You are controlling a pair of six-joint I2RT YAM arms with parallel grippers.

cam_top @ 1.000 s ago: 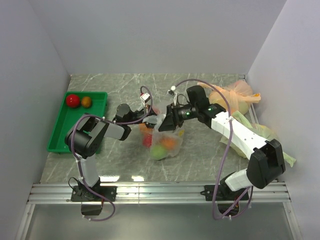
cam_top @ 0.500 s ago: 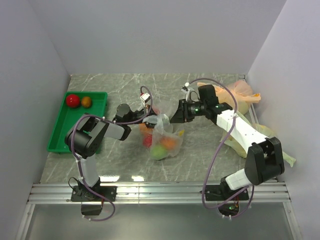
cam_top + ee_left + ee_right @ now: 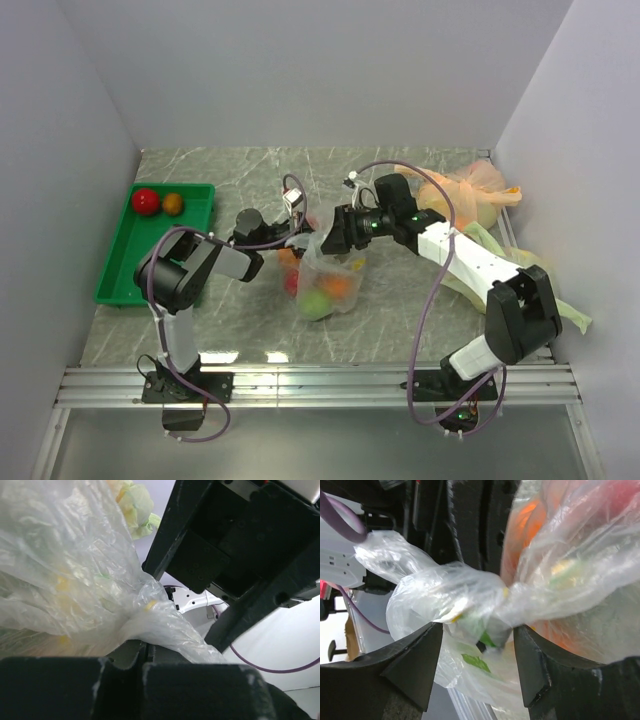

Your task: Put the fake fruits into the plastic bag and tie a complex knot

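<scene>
Inside the parted right claw [image 3: 476, 647], the clear crinkled plastic bag [image 3: 450, 600] narrowed to a twisted neck; the left claw [image 3: 147, 655] clamped its film.

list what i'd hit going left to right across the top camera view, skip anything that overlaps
green tray holding the red ball then the orange ball → plastic bag with fruits inside → orange-tinted bag
</scene>
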